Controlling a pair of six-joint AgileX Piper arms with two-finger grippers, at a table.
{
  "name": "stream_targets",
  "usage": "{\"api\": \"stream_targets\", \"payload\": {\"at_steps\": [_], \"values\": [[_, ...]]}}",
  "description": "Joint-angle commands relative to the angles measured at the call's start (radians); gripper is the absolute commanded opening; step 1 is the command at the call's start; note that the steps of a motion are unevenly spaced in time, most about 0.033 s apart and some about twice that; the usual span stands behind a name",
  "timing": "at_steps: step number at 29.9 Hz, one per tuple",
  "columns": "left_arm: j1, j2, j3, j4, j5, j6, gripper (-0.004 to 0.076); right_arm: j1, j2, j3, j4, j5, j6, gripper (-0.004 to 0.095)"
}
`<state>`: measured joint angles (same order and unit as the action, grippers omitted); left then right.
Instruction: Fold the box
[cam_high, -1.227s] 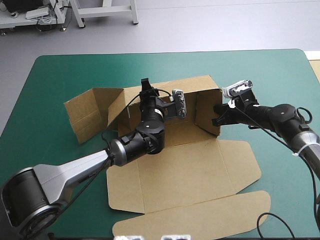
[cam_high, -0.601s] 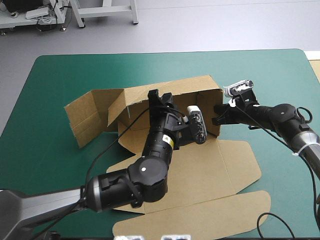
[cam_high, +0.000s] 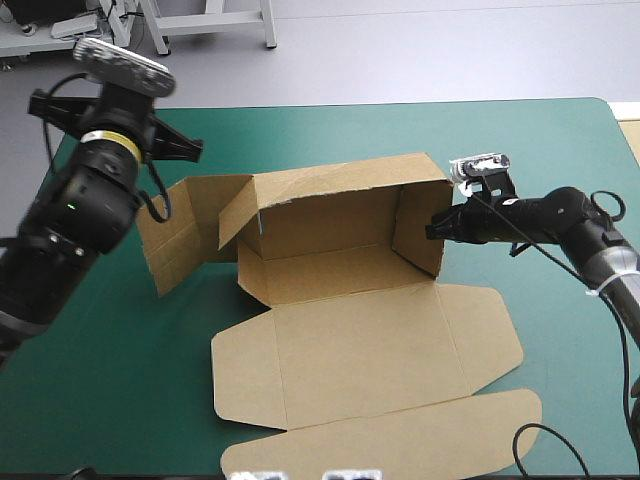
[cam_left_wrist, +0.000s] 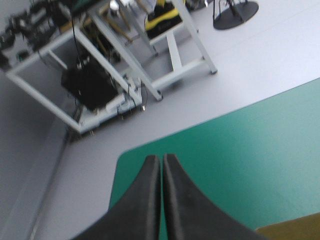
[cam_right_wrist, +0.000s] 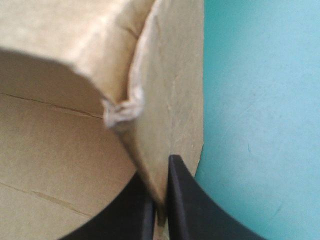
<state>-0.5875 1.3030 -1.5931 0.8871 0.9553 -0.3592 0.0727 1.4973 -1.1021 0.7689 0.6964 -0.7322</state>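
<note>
One box (cam_high: 350, 330) wall edge pinched in right pincer (cam_high: 434, 226); left pincer (cam_left_wrist: 161, 160) closed, raised near far-left corner of table (cam_high: 500, 130).

The left gripper (cam_left_wrist: 161, 159), earlier at the top panel of the box (cam_high: 345, 235), has pulled away and risen above the far left corner of the teal-green cover (cam_high: 300, 130).
</note>
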Motion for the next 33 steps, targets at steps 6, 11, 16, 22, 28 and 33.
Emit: {"api": "stream_targets", "payload": {"at_steps": [6, 11, 16, 22, 28, 33], "values": [[0.526, -0.013, -0.041, -0.636, -0.019, 0.243, -0.0001, 0.006, 0.082, -0.371, -0.290, 0.394, 0.449, 0.0005], [0.694, -0.004, -0.041, -0.838, 0.048, 0.382, -0.0001, 0.006, 0.223, -0.548, -0.301, 0.544, 0.522, 0.0006], [0.726, -0.001, -0.041, -0.855, 0.075, 0.386, -0.0003, 0.006, 0.378, -0.661, -0.308, 0.549, 0.534, 0.0007], [0.726, 0.011, -0.041, -0.870, 0.083, 0.386, -0.0003, 0.006, 0.491, -0.752, -0.389, 0.496, 0.515, 0.0252], [0.726, 0.040, -0.041, -0.873, 0.124, 0.386, -0.0007, 0.006, 0.484, -0.875, -0.402, 0.509, 0.514, 0.0430], [0.726, 0.048, -0.039, -0.873, 0.130, 0.386, -0.0007, 0.004, 0.447, -1.044, -0.430, 0.550, 0.523, 0.0422]]}}
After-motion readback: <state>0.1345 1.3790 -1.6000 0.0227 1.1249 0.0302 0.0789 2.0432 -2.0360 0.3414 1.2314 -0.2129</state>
